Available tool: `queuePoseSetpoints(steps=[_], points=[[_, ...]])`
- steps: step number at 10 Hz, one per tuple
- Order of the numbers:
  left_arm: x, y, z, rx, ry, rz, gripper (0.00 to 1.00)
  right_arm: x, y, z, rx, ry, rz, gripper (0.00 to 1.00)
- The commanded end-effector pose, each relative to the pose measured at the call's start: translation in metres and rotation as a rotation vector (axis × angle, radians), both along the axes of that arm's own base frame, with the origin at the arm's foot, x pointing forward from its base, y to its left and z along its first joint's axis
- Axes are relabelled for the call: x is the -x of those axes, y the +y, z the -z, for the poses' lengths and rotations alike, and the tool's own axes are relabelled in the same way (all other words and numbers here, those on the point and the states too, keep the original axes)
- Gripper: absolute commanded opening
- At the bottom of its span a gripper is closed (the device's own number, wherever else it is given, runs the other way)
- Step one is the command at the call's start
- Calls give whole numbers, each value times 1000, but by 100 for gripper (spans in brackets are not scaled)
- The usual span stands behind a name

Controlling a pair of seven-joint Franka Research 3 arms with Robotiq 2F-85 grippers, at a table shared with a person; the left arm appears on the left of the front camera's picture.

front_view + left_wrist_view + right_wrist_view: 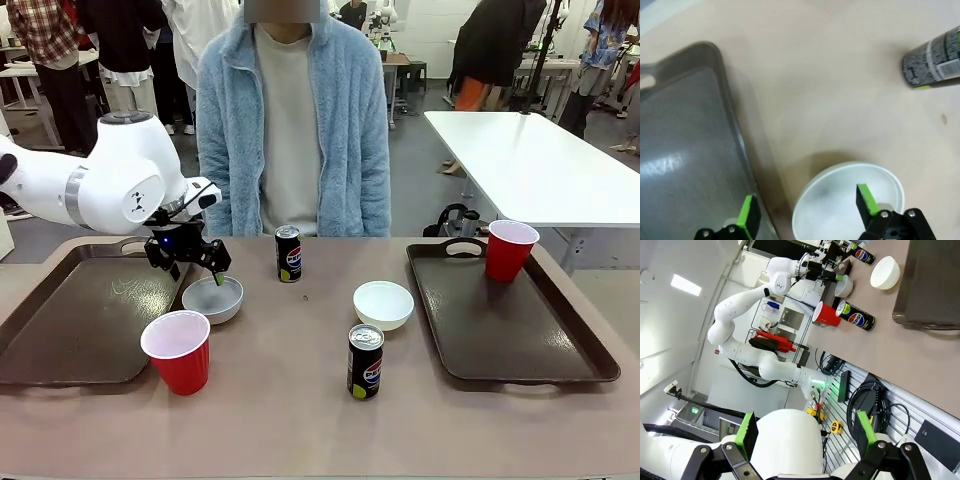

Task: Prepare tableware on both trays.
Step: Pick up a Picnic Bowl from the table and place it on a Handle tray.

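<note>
Bright, even overhead light; beside my left hand (pixel 807 200) the tray (pixel 685 150) glares (softly blurred), shadows faint.

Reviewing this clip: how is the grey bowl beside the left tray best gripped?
Pinch the rim of the grey bowl from above, one finger inside, one outside. It sits upright and open, likely too wide to span; the left claw straddles its wall this way.

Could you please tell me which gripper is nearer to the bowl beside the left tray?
Left. The left gripper straddles the rim of the bowl; the right gripper sits far back, off the table.
</note>
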State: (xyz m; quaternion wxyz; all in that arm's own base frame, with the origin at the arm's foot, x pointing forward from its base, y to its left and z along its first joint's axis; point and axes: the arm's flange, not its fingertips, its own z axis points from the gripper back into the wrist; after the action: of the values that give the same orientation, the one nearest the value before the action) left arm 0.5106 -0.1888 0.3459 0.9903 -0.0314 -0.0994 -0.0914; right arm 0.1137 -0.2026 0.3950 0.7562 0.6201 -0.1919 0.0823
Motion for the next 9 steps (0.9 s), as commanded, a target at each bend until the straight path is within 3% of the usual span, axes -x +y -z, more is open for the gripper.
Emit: queuePoseSetpoints(steps=[1, 2, 3, 4, 5, 9], points=[[-5, -11, 0, -26, -29, 18, 40, 8, -2, 1, -1, -19, 8, 100], [-3, -9, 1, -28, -19, 19, 40, 8, -2, 1, -1, -19, 8, 100], [-6, -8, 2, -20, -14, 21, 0, 8, -2, 1, -1, -19, 8, 100], [-5, -6, 3, -27, -7, 15, 36, 8, -2, 1, -1, -19, 8, 100], [-8, -6, 4, -33, -1, 13, 0, 8, -2, 1, -1, -19, 8, 100], [5, -3, -4, -94, -2, -17, 0, 8, -2, 1, -1, -19, 8, 100]])
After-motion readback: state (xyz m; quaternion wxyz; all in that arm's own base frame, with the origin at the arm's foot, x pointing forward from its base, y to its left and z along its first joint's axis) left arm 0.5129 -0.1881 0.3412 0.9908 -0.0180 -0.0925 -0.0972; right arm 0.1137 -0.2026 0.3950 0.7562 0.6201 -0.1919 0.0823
